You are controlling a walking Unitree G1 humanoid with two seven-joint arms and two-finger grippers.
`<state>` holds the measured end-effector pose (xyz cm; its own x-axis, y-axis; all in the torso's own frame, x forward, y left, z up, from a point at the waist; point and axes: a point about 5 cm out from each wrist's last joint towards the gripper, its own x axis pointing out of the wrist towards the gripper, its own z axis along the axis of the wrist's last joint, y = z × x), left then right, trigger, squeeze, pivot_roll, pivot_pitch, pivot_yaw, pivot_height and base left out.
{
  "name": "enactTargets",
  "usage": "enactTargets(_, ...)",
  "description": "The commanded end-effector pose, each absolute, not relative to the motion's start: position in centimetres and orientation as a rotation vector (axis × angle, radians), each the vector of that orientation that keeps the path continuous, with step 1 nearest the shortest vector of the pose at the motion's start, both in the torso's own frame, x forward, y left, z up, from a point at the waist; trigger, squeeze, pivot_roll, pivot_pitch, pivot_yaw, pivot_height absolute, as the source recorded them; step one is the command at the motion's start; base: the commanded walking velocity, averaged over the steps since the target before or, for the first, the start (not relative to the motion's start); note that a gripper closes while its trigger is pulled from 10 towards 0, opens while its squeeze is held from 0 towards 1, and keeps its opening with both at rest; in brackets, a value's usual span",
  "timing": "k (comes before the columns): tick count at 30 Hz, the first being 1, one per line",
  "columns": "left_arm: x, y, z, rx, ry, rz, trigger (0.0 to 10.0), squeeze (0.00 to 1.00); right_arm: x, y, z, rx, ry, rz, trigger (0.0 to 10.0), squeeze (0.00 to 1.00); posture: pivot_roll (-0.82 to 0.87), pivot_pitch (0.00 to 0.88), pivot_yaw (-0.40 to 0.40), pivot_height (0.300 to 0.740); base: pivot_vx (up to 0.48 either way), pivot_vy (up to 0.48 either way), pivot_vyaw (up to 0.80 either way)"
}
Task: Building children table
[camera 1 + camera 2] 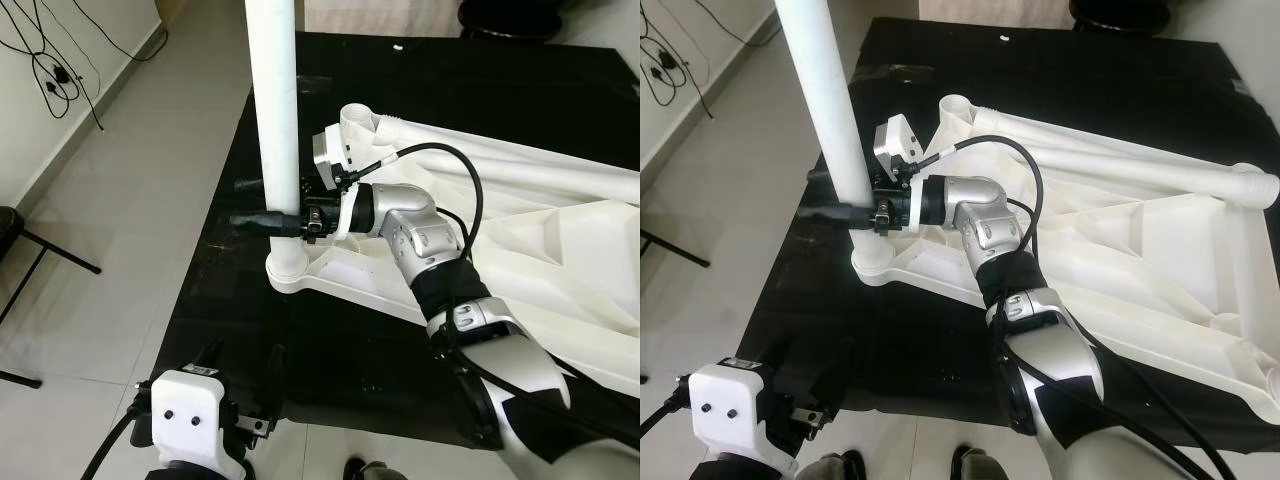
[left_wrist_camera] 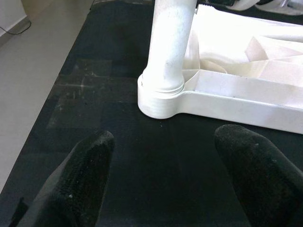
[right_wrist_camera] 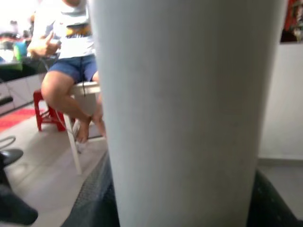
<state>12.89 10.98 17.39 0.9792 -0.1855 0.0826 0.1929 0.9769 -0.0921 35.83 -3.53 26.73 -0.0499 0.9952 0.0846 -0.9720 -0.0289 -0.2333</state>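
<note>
White table leg [image 1: 276, 120] stands upright in the corner socket of the upturned white tabletop [image 1: 1160, 260] on a black mat [image 1: 330, 340]. Right gripper [image 1: 268, 220] clamps the leg low down, reaching in from 3 o'clock. Left gripper [image 2: 163, 165], fingers apart, hovers over the mat at 6 o'clock of the socket.

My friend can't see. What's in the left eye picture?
The robot's right gripper is shut around a tall white table leg standing in a corner socket of the upside-down white tabletop on a black mat. The left gripper hangs low nearby.
</note>
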Motion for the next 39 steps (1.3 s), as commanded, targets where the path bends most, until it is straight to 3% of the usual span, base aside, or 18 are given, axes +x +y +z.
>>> enactTargets(1, 12.5, 10.6, 17.4, -0.105, -0.057, -0.206, 10.0, 0.0, 35.5, -2.7, 26.3, -0.107, -0.241, 1.673, 0.0, 0.0, 0.2, 0.275, -0.053, 0.74, 0.0, 0.0, 0.0)
enactTargets(6, 12.6, 10.6, 17.4, -0.108, -0.056, -0.205, 10.0, 0.0, 35.8, -3.3, 25.6, -0.153, -0.223, 1.633, 0.0, 0.0, 0.18, 0.269, -0.064, 0.74, 0.0, 0.0, 0.0)
enactTargets(8, 12.7, 10.6, 17.3, -0.11, -0.058, -0.201, 10.0, 0.0, 35.9, -4.3, 23.8, -0.206, -0.168, 1.464, 0.0, 0.0, 0.16, 0.264, -0.074, 0.74, 0.0, 0.0, 0.0)
enactTargets(11, 12.7, 10.6, 17.3, -0.111, -0.059, -0.2, 10.0, 0.0, 35.8, -4.6, 23.2, -0.22, -0.152, 1.411, 0.0, 0.0, 0.15, 0.264, -0.076, 0.74, 0.0, 0.0, 0.0)
enactTargets(12, 12.7, 10.7, 17.3, -0.111, -0.061, -0.198, 10.0, 0.0, 36.0, -4.6, 21.9, -0.173, -0.09, 1.166, 0.0, 0.0, 0.14, 0.26, -0.071, 0.74, 0.0, 0.0, 0.0)
enactTargets(13, 12.8, 10.8, 17.4, -0.11, -0.063, -0.196, 10.0, 0.0, 35.9, -5.7, 20.3, -0.117, -0.005, 0.781, 0.0, 0.0, 0.13, 0.262, -0.064, 0.74, 0.0, 0.0, 0.0)
enactTargets(14, 12.8, 10.8, 17.4, -0.11, -0.063, -0.196, 10.0, 0.0, 35.9, -5.7, 20.3, -0.117, -0.005, 0.781, 0.0, 0.0, 0.13, 0.262, -0.064, 0.74, 0.0, 0.0, 0.0)
enactTargets(16, 13.1, 11.0, 17.4, -0.11, -0.069, -0.197, 10.0, 0.0, 32.1, -6.9, 18.1, -0.111, 0.078, 0.512, 0.0, 0.0, 0.11, 0.259, -0.036, 0.74, 0.0, 0.0, 0.0)
enactTargets(19, 13.4, 11.1, 17.3, -0.113, -0.07, -0.201, 10.0, 0.0, 31.7, -5.6, 18.5, -0.103, 0.048, 0.548, 0.0, 0.0, 0.1, 0.228, -0.023, 0.74, 0.0, 0.0, 0.0)
enactTargets(22, 14.1, 11.3, 17.1, -0.115, -0.08, -0.203, 10.0, 0.0, 32.4, -2.2, 20.0, -0.075, -0.02, 0.646, 0.0, 0.0, 0.1, 0.194, -0.031, 0.74, 0.0, 0.0, 0.0)
enactTargets(27, 14.3, 11.3, 17.1, -0.116, -0.088, -0.194, 10.0, 0.0, 32.3, -1.1, 20.5, -0.067, -0.033, 0.688, 0.0, 0.0, 0.1, 0.193, -0.035, 0.74, 0.0, 0.0, 0.0)
enactTargets(28, 14.5, 11.4, 17.1, -0.116, -0.093, -0.189, 10.0, 0.0, 32.0, -0.8, 20.6, -0.07, -0.033, 0.715, 9.7, 0.0, 0.1, 0.193, -0.034, 0.74, 0.0, 0.0, 0.0)
enactTargets(31, 14.6, 11.4, 17.1, -0.115, -0.096, -0.185, 10.0, 0.0, 31.6, -0.5, 20.7, -0.052, -0.038, 0.767, 10.0, 0.0, 0.09, 0.191, -0.032, 0.74, 0.0, 0.0, 0.0)
enactTargets(32, 14.7, 11.4, 17.2, -0.116, -0.097, -0.187, 10.0, 0.0, 31.2, -0.6, 21.1, -0.028, -0.05, 0.8, 10.0, 1.0, 0.09, 0.193, -0.033, 0.74, 0.0, 0.0, 0.0)
enactTargets(34, 14.8, 11.3, 17.2, -0.116, -0.098, -0.189, 10.0, 0.0, 30.9, -0.7, 21.4, -0.012, -0.059, 0.821, 10.0, 1.0, 0.09, 0.194, -0.034, 0.74, 0.0, 0.0, 0.0)
enactTargets(39, 14.9, 11.2, 17.1, -0.125, -0.096, -0.2, 10.0, 0.0, 31.8, -1.7, 23.8, 0.014, -0.159, 1.161, 10.0, 1.0, 0.08, 0.194, -0.039, 0.74, 0.0, 0.0, 0.0)
